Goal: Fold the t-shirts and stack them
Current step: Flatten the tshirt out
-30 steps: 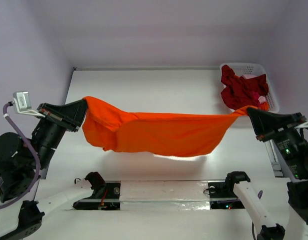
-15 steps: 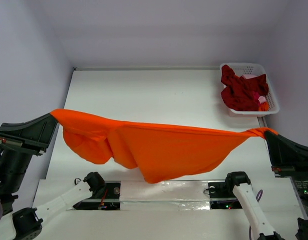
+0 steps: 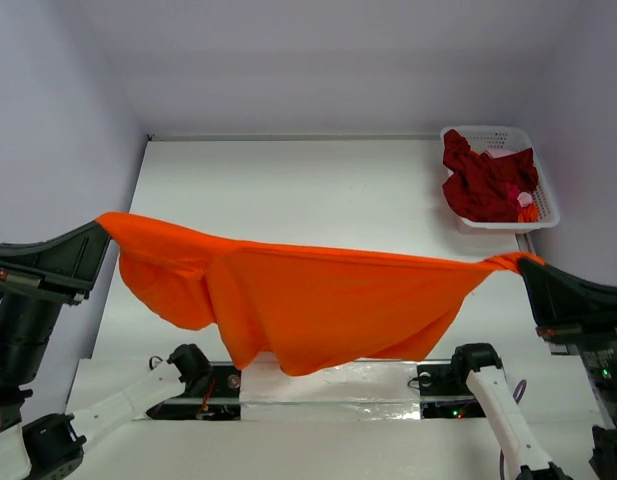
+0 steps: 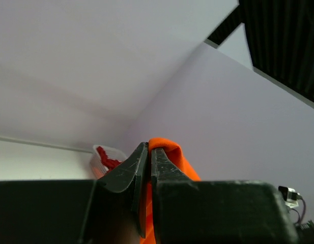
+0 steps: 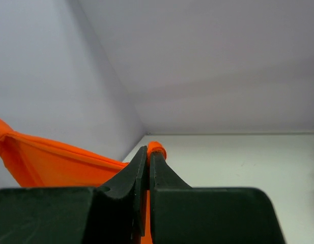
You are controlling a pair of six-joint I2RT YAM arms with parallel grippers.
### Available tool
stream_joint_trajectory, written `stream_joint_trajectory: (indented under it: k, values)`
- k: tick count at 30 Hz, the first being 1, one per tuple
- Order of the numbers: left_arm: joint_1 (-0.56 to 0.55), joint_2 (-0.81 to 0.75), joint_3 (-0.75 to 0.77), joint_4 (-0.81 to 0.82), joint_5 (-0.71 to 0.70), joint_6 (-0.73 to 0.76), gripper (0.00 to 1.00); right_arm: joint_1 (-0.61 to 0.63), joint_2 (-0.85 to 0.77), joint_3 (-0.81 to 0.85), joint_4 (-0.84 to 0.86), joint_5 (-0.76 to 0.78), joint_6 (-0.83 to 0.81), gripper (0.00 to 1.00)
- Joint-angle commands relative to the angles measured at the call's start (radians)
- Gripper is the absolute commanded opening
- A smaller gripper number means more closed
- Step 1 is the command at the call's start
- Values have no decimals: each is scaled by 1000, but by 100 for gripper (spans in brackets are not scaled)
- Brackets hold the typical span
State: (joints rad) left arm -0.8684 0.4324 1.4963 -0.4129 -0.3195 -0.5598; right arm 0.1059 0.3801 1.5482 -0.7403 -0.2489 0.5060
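Observation:
The orange t-shirt (image 3: 308, 300) hangs stretched in the air between my two grippers, well above the table, its middle sagging toward the near edge. My left gripper (image 3: 106, 226) is shut on the shirt's left end, which bunches over the fingertips in the left wrist view (image 4: 164, 150). My right gripper (image 3: 523, 265) is shut on the right end, seen as an orange knob at the tips in the right wrist view (image 5: 155, 149). The dark red t-shirt (image 3: 483, 185) lies crumpled in the white basket (image 3: 543, 195) at the back right.
The white table (image 3: 288, 190) runs to the back wall. The arm bases (image 3: 203, 375) sit at the near edge under the hanging cloth. Lilac walls close in the left and right sides.
Both grippers have lifted and pulled outward toward the near side, stretching the orange shirt wider. In the last half second they kept moving, and the cloth's hanging fold swung slightly left.

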Motion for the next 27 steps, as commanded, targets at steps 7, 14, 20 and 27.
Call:
stream_joint_trajectory:
  k: [7,14,20,27]
  values:
    - [2,204,-22,28,-274,24,0,5,178,-141,157,25,3,0]
    - [2,318,-100,52,-411,52,0,5,275,-184,194,40,-24,0]
    - [2,442,-116,72,-470,66,0,5,397,-227,232,17,-24,0]
    - [117,589,-80,26,-460,5,0,5,586,-276,344,-16,58,0]
